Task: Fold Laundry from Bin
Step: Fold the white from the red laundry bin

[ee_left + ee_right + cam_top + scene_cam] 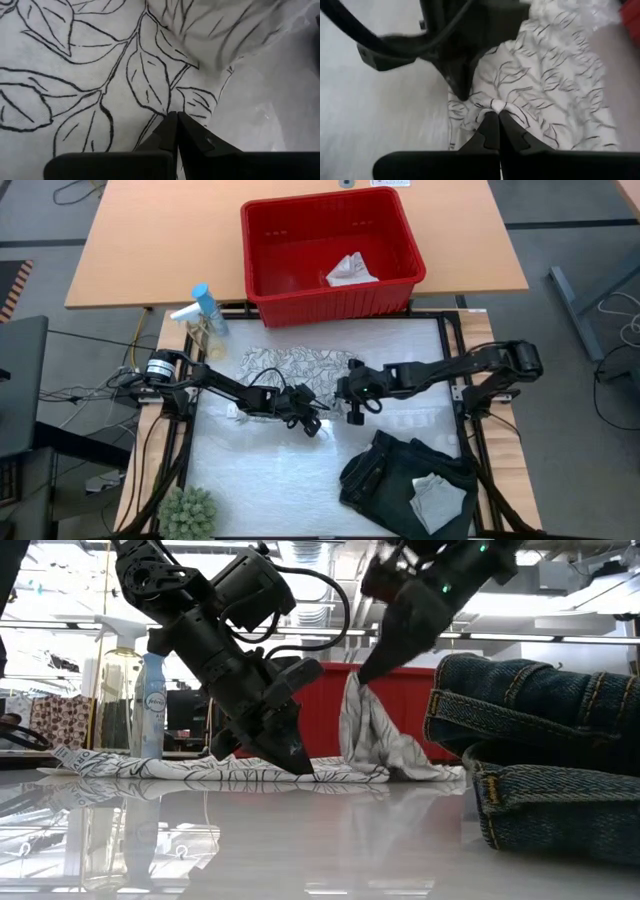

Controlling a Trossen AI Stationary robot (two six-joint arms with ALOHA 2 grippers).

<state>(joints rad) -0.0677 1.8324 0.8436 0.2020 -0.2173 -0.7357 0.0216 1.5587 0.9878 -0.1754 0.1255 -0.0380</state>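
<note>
My left gripper (312, 423) is pressed together with its tip down on the leaf cloth (285, 368), on the side far from the red bin (331, 250); my right gripper (353, 408) pinches a corner of the same cloth and lifts it up a little. The leaf cloth lies flat just in front of the bin; the dark jeans (400, 475) lie well apart from the bin, with a small pale cloth (438, 498) on top; one more cloth (350, 272) sits inside the bin.
</note>
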